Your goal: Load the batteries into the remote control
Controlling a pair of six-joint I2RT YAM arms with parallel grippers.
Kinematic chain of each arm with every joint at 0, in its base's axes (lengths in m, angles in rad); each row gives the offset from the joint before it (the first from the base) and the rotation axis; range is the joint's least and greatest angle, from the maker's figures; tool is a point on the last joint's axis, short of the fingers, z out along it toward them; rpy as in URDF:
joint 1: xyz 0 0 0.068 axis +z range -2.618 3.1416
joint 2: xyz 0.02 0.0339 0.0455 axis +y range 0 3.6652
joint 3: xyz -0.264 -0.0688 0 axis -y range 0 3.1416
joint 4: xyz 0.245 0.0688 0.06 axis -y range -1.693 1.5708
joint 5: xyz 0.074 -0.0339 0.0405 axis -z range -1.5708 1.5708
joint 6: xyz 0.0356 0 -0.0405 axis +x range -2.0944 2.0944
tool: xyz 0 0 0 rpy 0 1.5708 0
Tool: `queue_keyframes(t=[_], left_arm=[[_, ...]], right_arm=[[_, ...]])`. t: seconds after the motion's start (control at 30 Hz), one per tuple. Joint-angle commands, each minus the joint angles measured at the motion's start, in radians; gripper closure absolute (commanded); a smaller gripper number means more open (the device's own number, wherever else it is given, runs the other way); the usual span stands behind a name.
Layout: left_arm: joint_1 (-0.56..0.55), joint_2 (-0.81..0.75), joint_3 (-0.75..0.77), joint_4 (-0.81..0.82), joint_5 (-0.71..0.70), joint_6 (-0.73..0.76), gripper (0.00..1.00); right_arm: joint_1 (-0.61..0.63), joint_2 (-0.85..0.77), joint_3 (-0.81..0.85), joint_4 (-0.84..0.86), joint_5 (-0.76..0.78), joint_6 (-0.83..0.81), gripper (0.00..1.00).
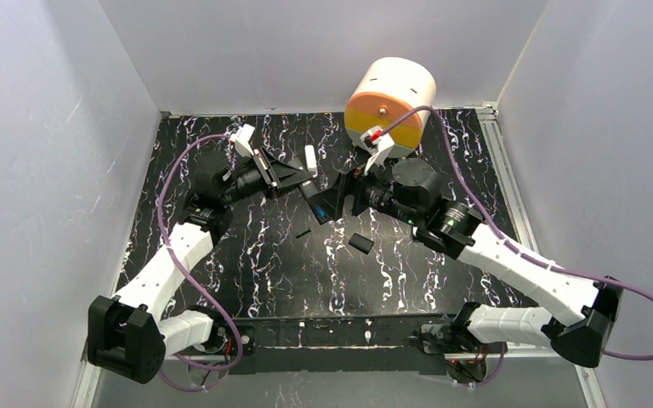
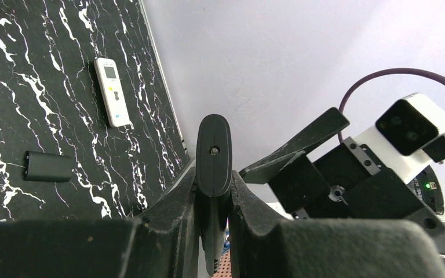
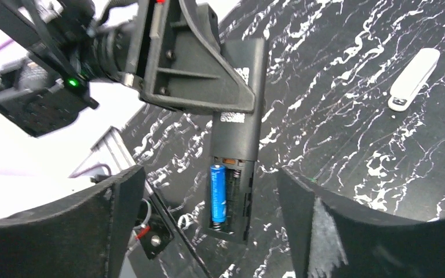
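Note:
My left gripper [image 2: 214,197] is shut on a slim black remote control [image 3: 237,116], held above the table with its open battery bay facing my right wrist camera. A shiny blue battery [image 3: 218,194] sits in the left slot. The slot beside it shows a bare spring. My right gripper [image 3: 211,220] is open just in front of the bay, fingers wide on either side and touching nothing. In the top view the two grippers meet at mid-table around the remote control [image 1: 323,204]. The left wrist view shows it edge-on [image 2: 213,156].
A white remote with a small display [image 2: 112,92] lies near the wall edge. A black cover piece [image 1: 360,244] lies on the marbled table. A tiny dark piece [image 1: 303,231] lies nearby. An orange-and-white drum [image 1: 389,106] stands at the back.

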Motion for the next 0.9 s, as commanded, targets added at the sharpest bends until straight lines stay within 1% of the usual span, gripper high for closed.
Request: queue_keyframes(t=[0.0, 0.1, 0.17, 0.27, 0.33, 0.43, 0.57, 0.67, 0.73, 0.87], left_arm=[[0.008, -0.037, 0.052, 0.028, 0.010, 0.027, 1.00], [0.007, -0.041, 0.057, 0.038, 0.001, 0.027, 1.00], [0.007, -0.042, 0.060, 0.051, -0.008, 0.018, 1.00], [0.007, -0.042, 0.062, 0.082, -0.024, -0.005, 1.00], [0.007, -0.037, 0.061, 0.101, -0.042, -0.018, 1.00], [0.008, -0.031, 0.043, 0.151, -0.073, -0.049, 1.00], [0.007, -0.029, 0.023, 0.204, -0.103, -0.076, 1.00], [0.007, -0.027, 0.017, 0.219, -0.109, -0.081, 1.00], [0.007, -0.025, 0.010, 0.233, -0.109, -0.089, 1.00], [0.007, -0.027, 0.002, 0.246, -0.104, -0.091, 1.00]], right_arm=[[0.000, -0.071, 0.055, 0.082, 0.072, 0.077, 0.03], [0.000, -0.106, 0.034, 0.065, 0.195, 0.163, 0.01], [0.000, -0.147, -0.019, 0.096, 0.297, 0.236, 0.01], [-0.001, -0.215, -0.120, 0.156, 0.388, 0.394, 0.01], [-0.001, -0.224, -0.165, 0.167, 0.418, 0.522, 0.01], [-0.001, -0.201, -0.211, 0.232, 0.386, 0.659, 0.01], [-0.001, -0.144, -0.208, 0.256, 0.335, 0.745, 0.01], [-0.001, -0.115, -0.235, 0.356, 0.298, 0.827, 0.01], [0.000, -0.085, -0.243, 0.426, 0.243, 0.859, 0.01], [0.000, -0.028, -0.207, 0.468, 0.185, 0.883, 0.01]])
